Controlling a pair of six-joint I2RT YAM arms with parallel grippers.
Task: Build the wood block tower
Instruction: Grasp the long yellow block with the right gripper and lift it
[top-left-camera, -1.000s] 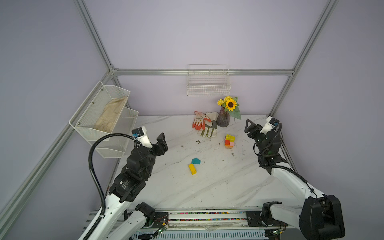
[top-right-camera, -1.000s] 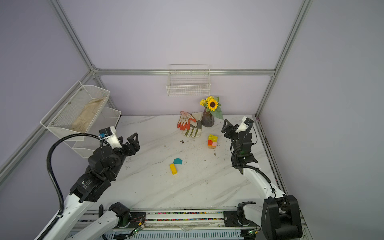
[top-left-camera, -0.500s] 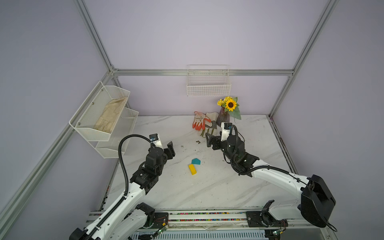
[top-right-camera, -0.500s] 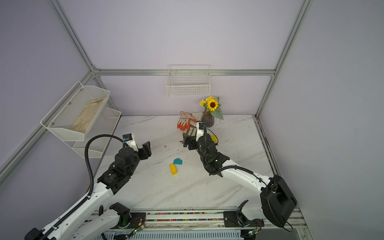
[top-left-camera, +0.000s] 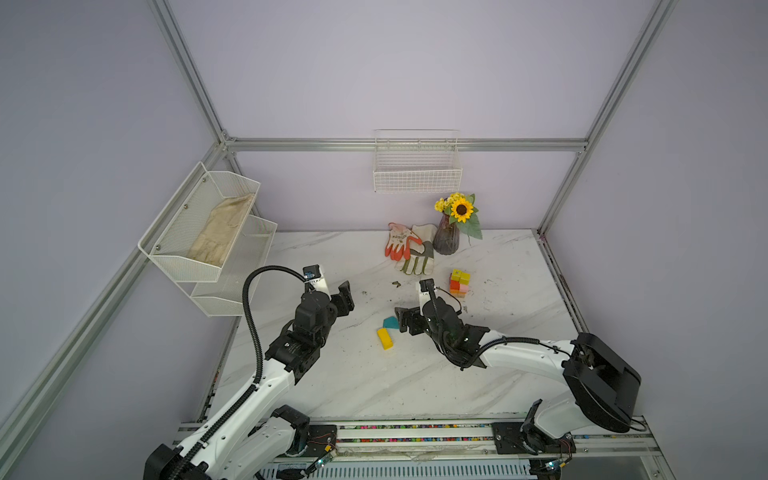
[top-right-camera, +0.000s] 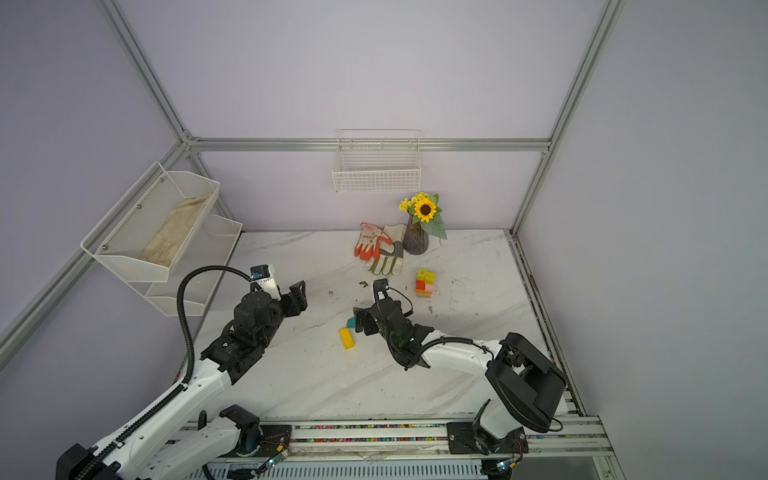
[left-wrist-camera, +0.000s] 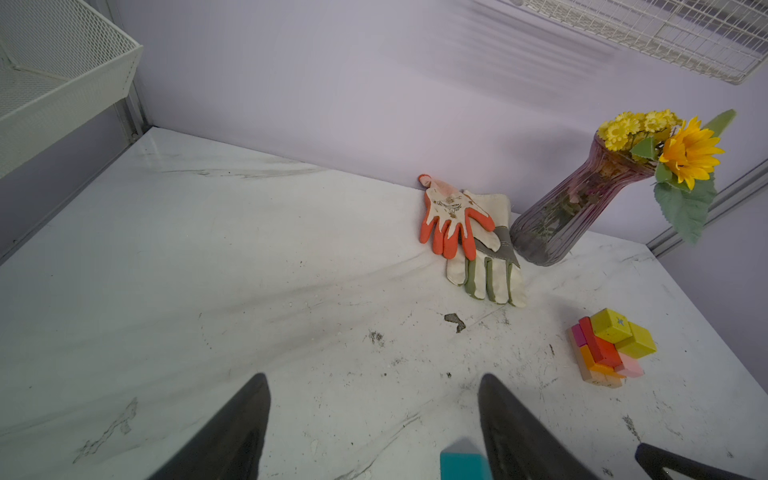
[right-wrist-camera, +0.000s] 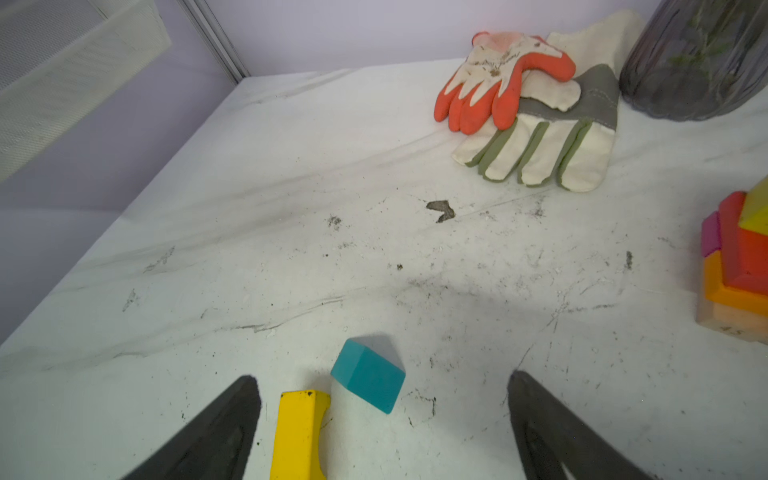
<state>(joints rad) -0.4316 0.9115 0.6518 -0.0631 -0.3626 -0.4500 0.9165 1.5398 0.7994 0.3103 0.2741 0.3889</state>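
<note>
We aim our right gripper (top-left-camera: 404, 321), jaws spread, at the teal block (right-wrist-camera: 368, 380), seemingly to crown the tower (top-left-camera: 459, 283) with it. Block and yellow bar (right-wrist-camera: 299, 432) lie well apart from the tower. Our left gripper (top-left-camera: 345, 297) hangs farther off, jaws spread, empty, leaving room.

Vase (top-left-camera: 446, 243), gloves (top-left-camera: 409, 251) behind tower (top-left-camera: 458, 284), right side bare
</note>
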